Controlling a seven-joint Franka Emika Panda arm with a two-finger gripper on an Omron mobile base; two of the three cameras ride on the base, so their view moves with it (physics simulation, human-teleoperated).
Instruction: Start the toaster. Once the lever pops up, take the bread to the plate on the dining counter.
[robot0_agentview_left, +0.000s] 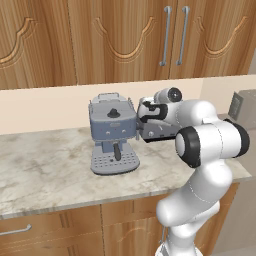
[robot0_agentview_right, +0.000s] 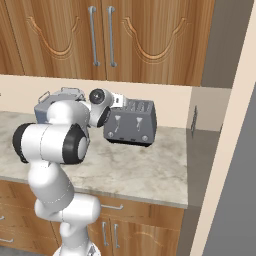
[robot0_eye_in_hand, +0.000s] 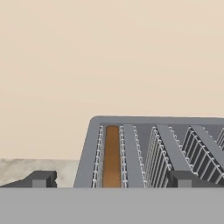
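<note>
The light brown bread slice (robot0_eye_in_hand: 112, 156) sits inside the grey metallic toaster (robot0_agentview_right: 131, 122); the fingers (robot0_eye_in_hand: 42, 179) are spread, empty above it. Carrying it to the plate remains.

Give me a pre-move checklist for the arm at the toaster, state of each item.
1. Slice of light brown bread seated in a slot of the small grey metallic toaster: ok, it sits deep in the leftmost slot in the hand view.
2. Other slots free of bread: ok, just wire guides.
3. Hand lined up over the toaster: ok, one fingertip is past the toaster's left end, the other over the middle slots.
4. Hand open: ok, fingertips stand wide apart, nothing between them.
5. Lever position: cannot tell, lever is indistinct on the front face.
6. Blue-grey espresso machine apart from the toaster: ok, beside it.
</note>
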